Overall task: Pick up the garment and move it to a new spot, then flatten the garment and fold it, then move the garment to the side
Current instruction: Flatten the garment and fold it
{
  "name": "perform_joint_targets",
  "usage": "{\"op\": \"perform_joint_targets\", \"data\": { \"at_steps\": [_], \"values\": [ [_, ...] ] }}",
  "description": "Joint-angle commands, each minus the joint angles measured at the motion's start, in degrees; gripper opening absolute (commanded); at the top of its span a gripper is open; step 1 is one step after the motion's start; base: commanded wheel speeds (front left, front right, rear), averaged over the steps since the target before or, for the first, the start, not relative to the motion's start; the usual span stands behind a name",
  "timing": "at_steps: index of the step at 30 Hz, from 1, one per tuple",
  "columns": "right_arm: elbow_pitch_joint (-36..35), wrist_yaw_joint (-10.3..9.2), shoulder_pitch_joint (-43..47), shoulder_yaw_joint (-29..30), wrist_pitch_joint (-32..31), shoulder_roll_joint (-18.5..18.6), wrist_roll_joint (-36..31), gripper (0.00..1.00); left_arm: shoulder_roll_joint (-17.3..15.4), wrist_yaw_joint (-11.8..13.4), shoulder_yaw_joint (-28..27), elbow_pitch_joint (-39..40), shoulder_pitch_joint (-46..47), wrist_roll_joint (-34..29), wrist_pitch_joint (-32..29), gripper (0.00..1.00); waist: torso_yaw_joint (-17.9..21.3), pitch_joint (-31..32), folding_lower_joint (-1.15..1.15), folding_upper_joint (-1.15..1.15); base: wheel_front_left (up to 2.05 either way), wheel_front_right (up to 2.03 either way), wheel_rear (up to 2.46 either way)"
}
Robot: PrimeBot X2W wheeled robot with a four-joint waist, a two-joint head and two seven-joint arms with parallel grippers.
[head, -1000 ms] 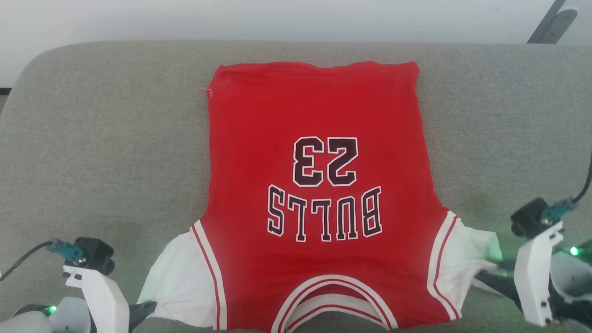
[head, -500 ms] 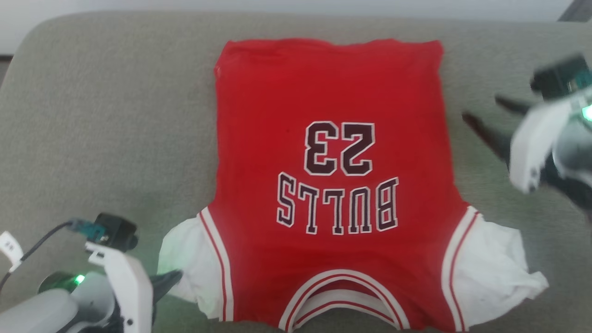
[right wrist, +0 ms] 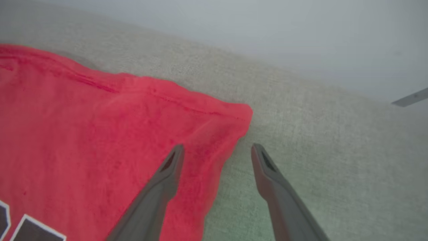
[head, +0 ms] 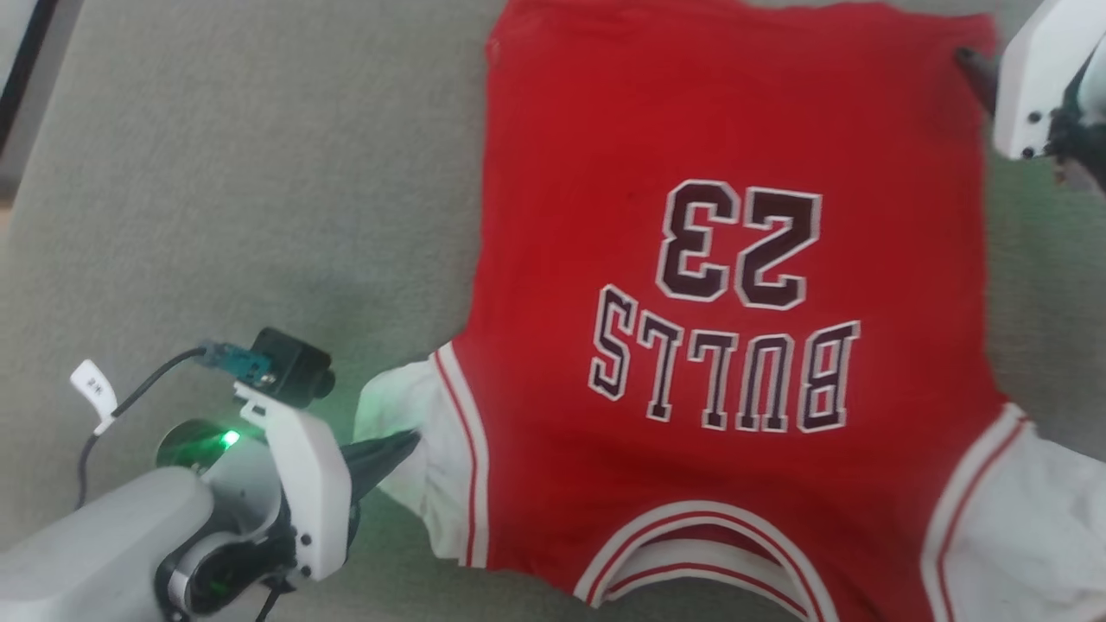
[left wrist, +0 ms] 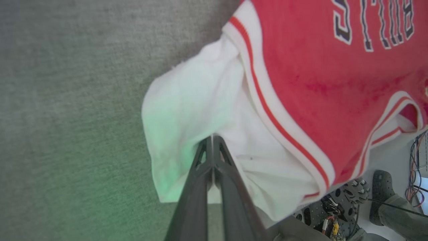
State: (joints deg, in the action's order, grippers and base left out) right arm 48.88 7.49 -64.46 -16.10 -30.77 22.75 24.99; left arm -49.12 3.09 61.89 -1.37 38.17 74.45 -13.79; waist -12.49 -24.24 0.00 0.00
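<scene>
The garment (head: 734, 130) is laid flat on a grey fabric-covered surface (head: 216, 173), with the printed side up. In the head view it is seen upside down. The dark, white-outlined lettering (head: 726, 380) "BULLS" and the number "23" above it are inverted, the striped collar (head: 691, 540) is at the near edge, and the hem is at the far side. One short white sleeve (head: 406, 415) is creased at the robot's left. The other sleeve (head: 1028, 536) is rumpled at the right and cut off by the picture edge.

The left claw (left wrist: 212, 142) is pressed together on the left sleeve, with a fold of the white cloth pinched between its fingertips near the sleeve's outer edge. The cloth around the grip is gathered into soft creases, and the sleeve is lifted slightly off the surface there. A green glow is cast on the sleeve and on the surface beside it, and a green light (head: 229, 438) is lit on the left wrist.

The right claw (right wrist: 217, 150) is held spread at the far right corner of the hem (right wrist: 234, 117). One finger (right wrist: 167, 167) is over the red cloth and the other (right wrist: 264, 164) is over the bare surface, so the garment's side edge lies between them. Whether the fingertips touch the cloth or the surface cannot be told.
</scene>
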Motion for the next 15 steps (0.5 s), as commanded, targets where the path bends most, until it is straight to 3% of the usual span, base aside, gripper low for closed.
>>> {"op": "perform_joint_targets", "data": {
  "at_steps": [1, 10, 11, 12, 15],
  "values": [
    [1.60, 0.01, -1.06, 0.45, -0.51, -0.59, -0.85, 1.00, 0.58, -0.38, 0.03, -0.71, 0.73, -0.36, 0.30, 0.00, -1.92, -1.96, 0.00, 0.00, 0.00, 0.00, 0.00],
    [20.68, -0.01, -7.15, 8.43, -7.97, -2.62, -7.93, 1.00, 4.36, -3.60, 0.40, -6.00, 2.92, -1.44, 0.81, 0.00, -4.43, -4.65, 0.00, 0.00, 0.00, 0.00, 0.00],
    [21.85, -0.01, -7.43, 8.90, -8.53, -3.01, -8.45, 0.74, 4.62, -3.86, 0.41, -6.51, 3.02, -1.39, 0.84, 0.00, -4.54, -4.72, 0.00, 0.00, 0.00, 0.00, 0.00],
    [22.56, 0.00, -7.65, 9.04, -8.94, -3.35, -9.09, 0.00, 4.85, -4.08, 0.40, -6.99, 3.17, -1.30, 0.86, 0.00, -4.60, -4.74, 0.00, 0.00, 0.00, 0.00, 0.00],
    [23.56, 0.00, -7.99, 8.83, -9.05, -3.70, -10.68, 0.00, 4.85, -4.15, 0.28, -8.55, 3.08, -1.07, 0.90, 0.00, -4.07, -4.25, 0.00, 0.00, 0.00, 0.00, 0.00]
  ]
}}
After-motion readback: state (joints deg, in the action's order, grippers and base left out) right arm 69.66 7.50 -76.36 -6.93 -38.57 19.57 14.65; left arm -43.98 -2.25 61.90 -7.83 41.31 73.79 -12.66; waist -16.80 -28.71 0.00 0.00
